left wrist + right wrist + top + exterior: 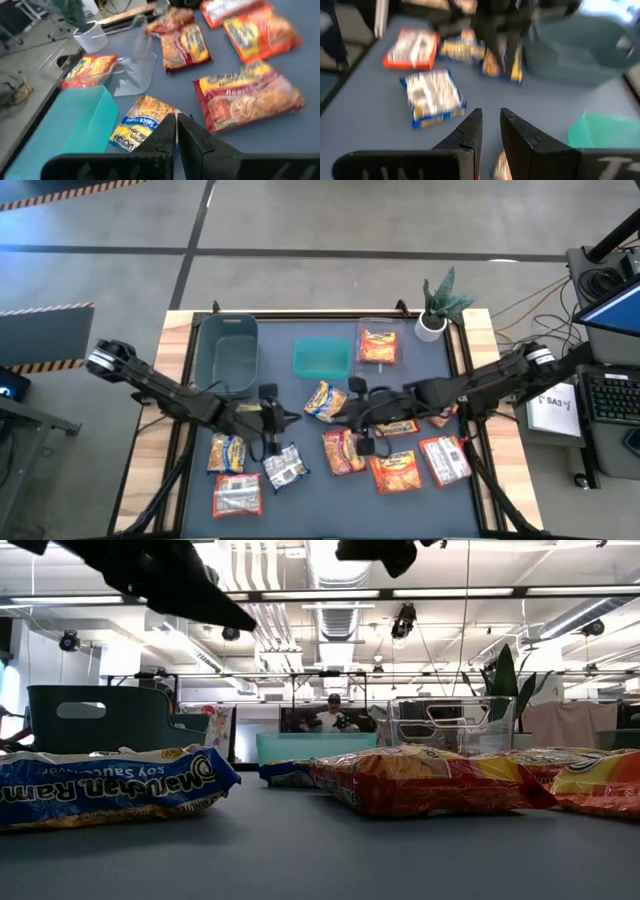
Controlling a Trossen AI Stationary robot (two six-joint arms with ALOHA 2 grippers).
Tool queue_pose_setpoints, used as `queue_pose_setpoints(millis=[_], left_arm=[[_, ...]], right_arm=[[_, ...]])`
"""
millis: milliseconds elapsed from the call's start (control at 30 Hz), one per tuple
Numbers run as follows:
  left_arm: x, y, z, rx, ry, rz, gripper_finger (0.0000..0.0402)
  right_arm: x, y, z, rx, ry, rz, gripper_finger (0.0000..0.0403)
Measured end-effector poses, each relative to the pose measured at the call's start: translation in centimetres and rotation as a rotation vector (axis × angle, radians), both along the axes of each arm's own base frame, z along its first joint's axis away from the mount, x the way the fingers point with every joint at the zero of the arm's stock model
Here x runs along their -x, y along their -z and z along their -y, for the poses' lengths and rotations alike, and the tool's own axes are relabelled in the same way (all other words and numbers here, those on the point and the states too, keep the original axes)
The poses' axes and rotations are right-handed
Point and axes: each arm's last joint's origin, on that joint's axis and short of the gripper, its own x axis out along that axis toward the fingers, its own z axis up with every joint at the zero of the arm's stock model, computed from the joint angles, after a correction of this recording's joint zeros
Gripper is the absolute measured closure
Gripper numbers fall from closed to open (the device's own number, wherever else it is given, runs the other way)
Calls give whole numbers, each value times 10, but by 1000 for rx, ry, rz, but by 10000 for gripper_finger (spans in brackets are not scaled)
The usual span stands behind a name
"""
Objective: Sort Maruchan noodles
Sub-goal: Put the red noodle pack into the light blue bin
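While I watch from above, both arms reach in over the middle of the bench point(470, 355).
Left hand point(283, 418): fingers pressed together with nothing between them, hovering between the grey bin and the packets below it.
Right hand point(352, 408): fingers nearly together with a narrow gap, empty as far as I can see, just beside the yellow-and-blue packet point(325, 401).
Grey bin point(227, 352): far left of the mat; I see nothing in it.
Teal bin point(322, 357): middle of the far side; I see nothing in it.
Clear bin point(377, 344): right of the teal one, one orange packet point(378, 346) lying inside.
Loose noodles, left: a yellow-and-blue packet point(226, 452), a white-and-blue one point(285, 468) and a red-and-white one point(237, 496) on the mat.
Loose noodles, right: orange packets point(343, 451) below the right hand, another point(396, 472) next to it, and a red-and-white packet point(445, 460) further right.
Potted plant point(438, 302): far right corner.
Room behind: a person point(330, 712) sits far off in the low view.
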Motion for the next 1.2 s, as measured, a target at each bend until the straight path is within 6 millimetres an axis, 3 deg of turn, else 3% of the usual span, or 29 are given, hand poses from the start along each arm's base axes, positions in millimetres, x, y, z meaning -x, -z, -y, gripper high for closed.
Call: queue_pose_setpoints(millis=[367, 533, 867, 1200], left_arm=[[-42, 18, -2, -162, 54, -151, 400], [-55, 26, -7, -166, 44, -188, 367], [-55, 44, -14, -157, -1, -276, 276], [-60, 43, -8, -43, 60, -277, 262]], right_arm=[[53, -1, 14, 38, -39, 299, 346], [71, -6, 19, 58, -54, 372, 346], [82, -5, 22, 141, -77, 461, 346], [96, -5, 24, 135, -112, 500, 346]])
